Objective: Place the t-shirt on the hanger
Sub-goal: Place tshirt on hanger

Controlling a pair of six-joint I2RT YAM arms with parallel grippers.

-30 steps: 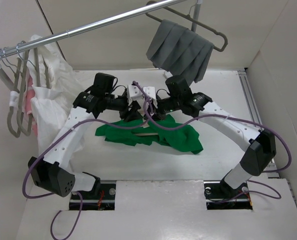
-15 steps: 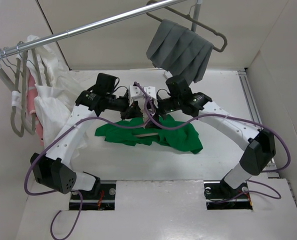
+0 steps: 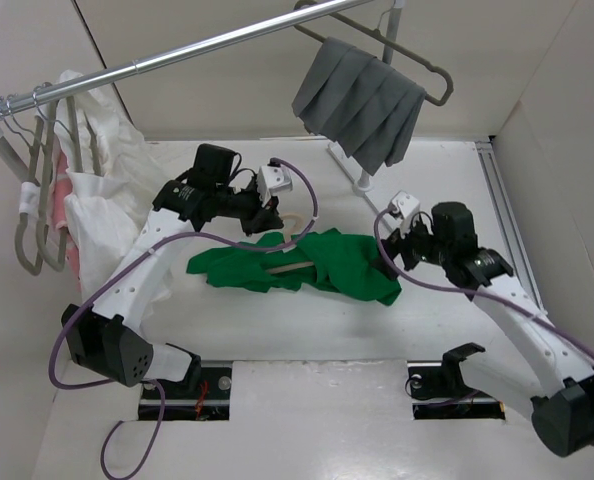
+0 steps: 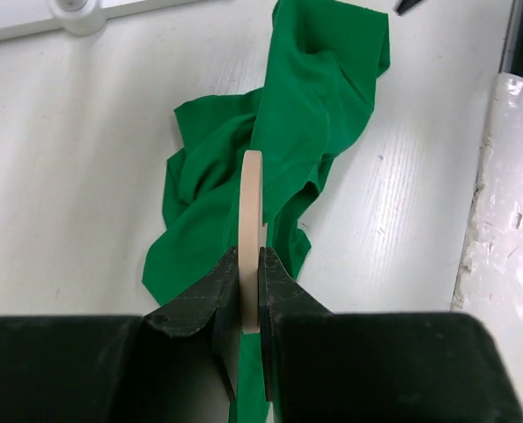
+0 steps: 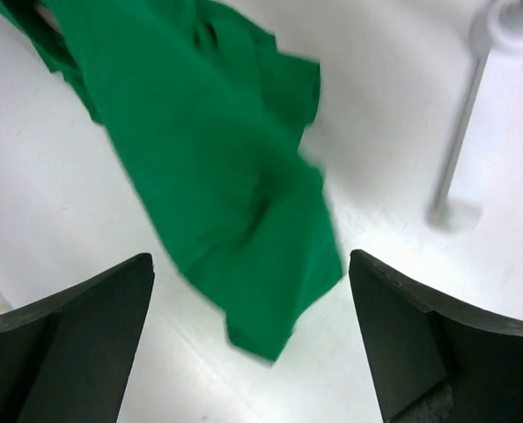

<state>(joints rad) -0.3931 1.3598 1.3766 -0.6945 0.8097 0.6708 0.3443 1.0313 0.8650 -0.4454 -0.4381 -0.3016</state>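
Right gripper has withdrawn from the centre to the right, jaws wide, and hangs over the right end of the t-shirt. That garment lies crumpled on the bench, long axis left to right. Left gripper is nearer the collar, jaws clamped on the hanger; count one t-shirt, one beige hanger.

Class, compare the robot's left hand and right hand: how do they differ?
The left hand is shut on the hanger; the right hand is open and holds nothing. The left hand is at the t-shirt's far edge, the right hand at its right end. Both are near the t-shirt.
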